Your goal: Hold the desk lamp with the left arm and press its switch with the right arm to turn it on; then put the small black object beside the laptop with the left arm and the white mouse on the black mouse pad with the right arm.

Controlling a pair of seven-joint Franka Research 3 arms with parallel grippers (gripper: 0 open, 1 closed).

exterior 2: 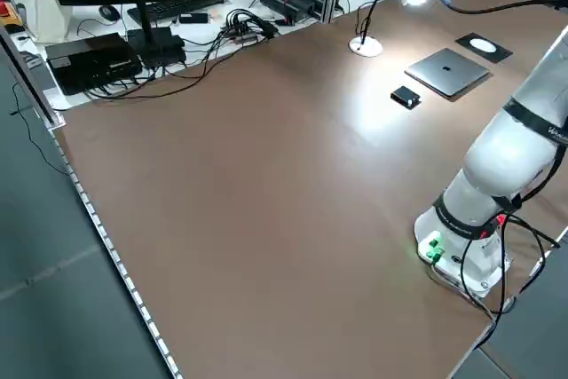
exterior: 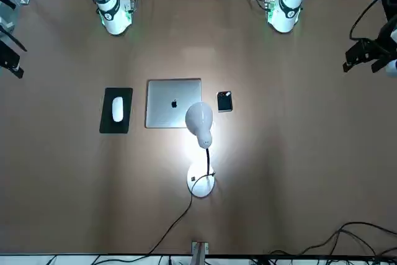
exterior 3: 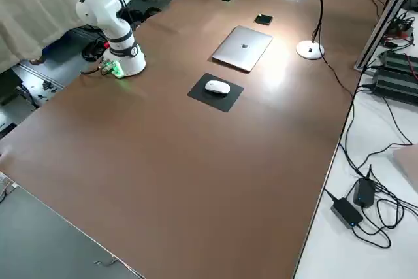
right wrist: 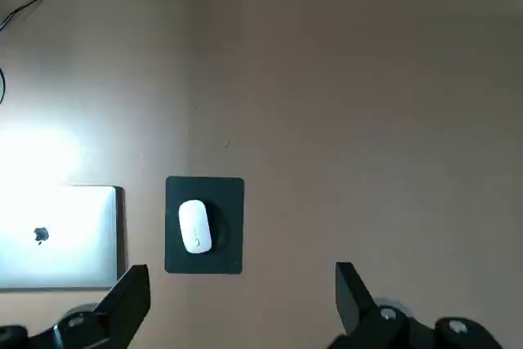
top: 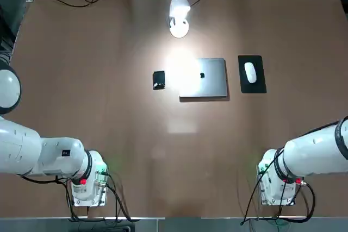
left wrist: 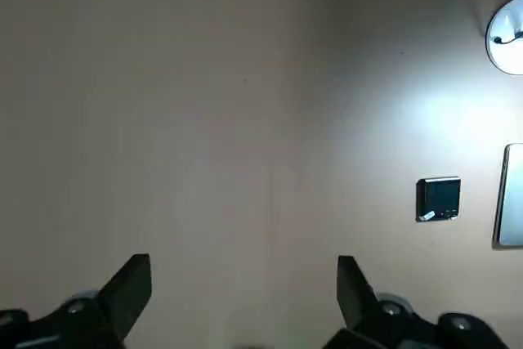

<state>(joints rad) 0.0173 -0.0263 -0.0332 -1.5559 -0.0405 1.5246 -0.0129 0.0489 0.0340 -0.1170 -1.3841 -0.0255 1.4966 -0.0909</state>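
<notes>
Wrist views | both pincers (left wrist: 244,300) (right wrist: 243,304) wide, empty | mouse (right wrist: 195,226) inside pad's (right wrist: 228,263) edges

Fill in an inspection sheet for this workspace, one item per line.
Surface: brown table, bright patch under the lamp
Desk lamp: upright, lit
Small black object: beside the laptop, a gap between them
White mouse: on the black mouse pad
Clutter: nothing seen among the job's things
Left gripper: open, empty, above the table
Right gripper: open, empty, above the table
Cables: lamp cord runs to the table edge
Surroundings: monitor and keyboard on a white desk
</notes>
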